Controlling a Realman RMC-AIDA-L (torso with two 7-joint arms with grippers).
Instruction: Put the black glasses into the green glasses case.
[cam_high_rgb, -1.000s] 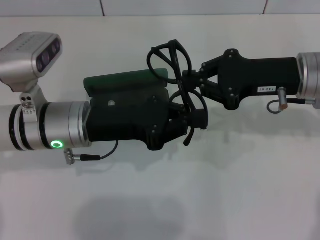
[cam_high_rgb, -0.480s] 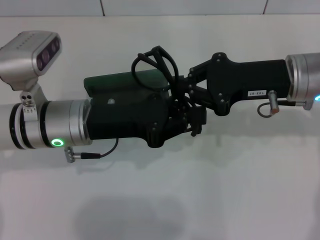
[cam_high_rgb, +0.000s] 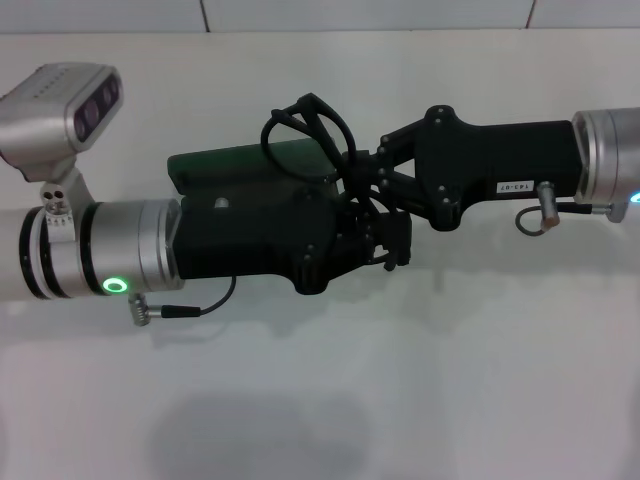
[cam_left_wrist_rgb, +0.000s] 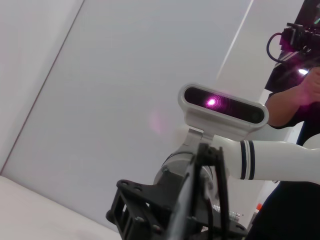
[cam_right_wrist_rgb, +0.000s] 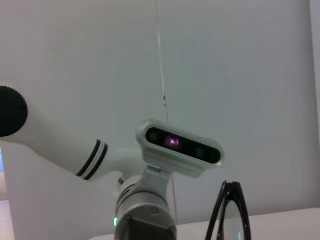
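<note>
The green glasses case (cam_high_rgb: 230, 162) lies on the white table, largely covered by my left gripper (cam_high_rgb: 375, 240), which reaches in from the left well above it. The black glasses (cam_high_rgb: 305, 125) hang over the case's right half, held in my right gripper (cam_high_rgb: 360, 180), which comes in from the right and is shut on the frame. The two grippers point at each other and almost touch. The left wrist view shows the glasses (cam_left_wrist_rgb: 220, 175) as thin black lines close up. In the right wrist view the glasses (cam_right_wrist_rgb: 231, 210) stand on edge.
The left arm's wrist camera (cam_high_rgb: 65, 100) sticks up at the left. Thin cables hang under both wrists. A tiled wall edges the white table (cam_high_rgb: 400, 380) at the back. A person (cam_left_wrist_rgb: 295, 105) stands behind the right arm.
The right gripper has carried the glasses leftward, from beside the case's right end to over the case. In the last half second it barely moved. The left arm has stayed still.
</note>
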